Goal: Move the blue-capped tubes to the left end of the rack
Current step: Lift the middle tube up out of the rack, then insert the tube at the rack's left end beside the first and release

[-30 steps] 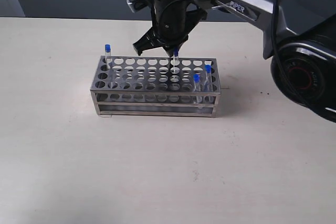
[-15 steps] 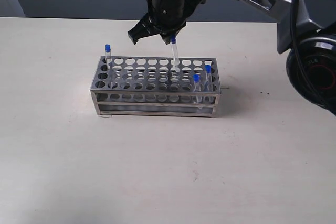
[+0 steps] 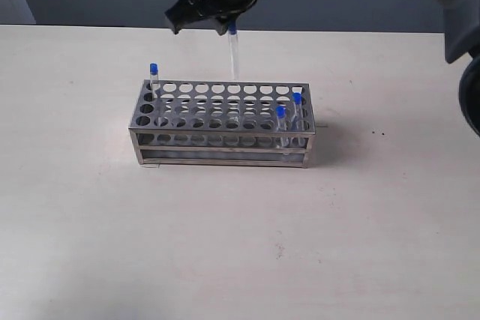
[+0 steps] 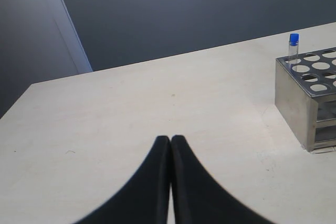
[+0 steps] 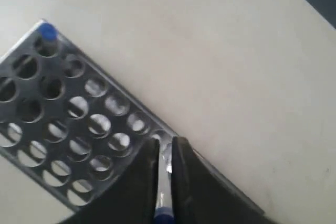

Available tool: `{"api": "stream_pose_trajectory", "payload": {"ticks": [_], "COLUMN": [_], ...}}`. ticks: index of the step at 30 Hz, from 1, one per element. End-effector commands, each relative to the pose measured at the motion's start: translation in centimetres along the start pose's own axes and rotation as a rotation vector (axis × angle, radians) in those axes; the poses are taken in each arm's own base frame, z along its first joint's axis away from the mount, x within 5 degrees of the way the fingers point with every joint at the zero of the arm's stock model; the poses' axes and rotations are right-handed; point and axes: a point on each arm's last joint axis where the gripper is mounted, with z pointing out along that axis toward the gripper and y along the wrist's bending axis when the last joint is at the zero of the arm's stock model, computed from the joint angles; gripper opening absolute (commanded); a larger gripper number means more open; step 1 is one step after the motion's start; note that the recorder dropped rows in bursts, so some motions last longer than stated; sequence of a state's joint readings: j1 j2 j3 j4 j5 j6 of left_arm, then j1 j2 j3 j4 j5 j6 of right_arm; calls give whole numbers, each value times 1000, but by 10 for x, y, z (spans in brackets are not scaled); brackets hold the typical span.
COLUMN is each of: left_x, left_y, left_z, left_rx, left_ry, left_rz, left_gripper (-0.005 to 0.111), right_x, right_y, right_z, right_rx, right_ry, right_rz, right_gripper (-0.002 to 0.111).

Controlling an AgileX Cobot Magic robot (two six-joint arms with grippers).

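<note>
The steel rack (image 3: 223, 122) stands mid-table. My right gripper (image 3: 227, 26) hangs above its back row, shut on a blue-capped tube (image 3: 233, 54) that is lifted clear of the holes; the same tube (image 5: 163, 182) shows between the fingers in the right wrist view. One blue-capped tube (image 3: 154, 79) stands in the rack's back left corner, also seen as the tube (image 4: 293, 50) in the left wrist view and the cap (image 5: 47, 31) in the right wrist view. Two more tubes (image 3: 281, 124) (image 3: 297, 112) stand at the right end. My left gripper (image 4: 170, 139) is shut and holds nothing.
The pale table (image 3: 225, 230) spreads around the rack. A dark joint of the right arm sits at the right edge of the exterior view. A dark wall runs behind the table.
The right gripper has risen and shifted left, pulling the tube up out of its hole in the second row from the back. The other three tubes and the rack have not moved.
</note>
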State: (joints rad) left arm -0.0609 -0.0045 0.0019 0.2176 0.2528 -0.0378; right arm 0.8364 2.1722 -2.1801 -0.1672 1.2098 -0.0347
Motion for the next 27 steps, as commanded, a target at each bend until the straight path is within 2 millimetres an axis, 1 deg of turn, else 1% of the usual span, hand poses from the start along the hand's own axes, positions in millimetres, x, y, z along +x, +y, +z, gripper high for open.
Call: {"api": "stream_pose_trajectory", "payload": {"ticks": [1, 8, 12, 15, 19, 24, 27], "left_x": [-2, -2, -2, -2, -2, -2, -2], "left_y": [0, 0, 0, 0, 0, 0, 0], "left_z": [0, 0, 0, 0, 0, 0, 0], "left_rx": [3, 3, 3, 3, 3, 3, 3], "left_ry": [-12, -12, -12, -12, -12, -12, -12], "left_rz": [1, 1, 1, 1, 1, 1, 1], "left_gripper": [0, 0, 0, 0, 0, 0, 0], "right_x": [-8, -21, -24, -23, -21, -23, -25], "right_y": [15, 39, 49, 53, 55, 56, 56], "right_z": [-11, -16, -2, 12, 24, 30, 30], "right_rx": [-95, -217, -282, -295, -296, -291, -286], "right_ry": [-77, -222, -250, -223, -203, -222, -245], "right_rz": [-54, -118, -121, -117, -128, -136, -134], "right_gripper": [0, -1, -1, -1, -1, -1, -1]}}
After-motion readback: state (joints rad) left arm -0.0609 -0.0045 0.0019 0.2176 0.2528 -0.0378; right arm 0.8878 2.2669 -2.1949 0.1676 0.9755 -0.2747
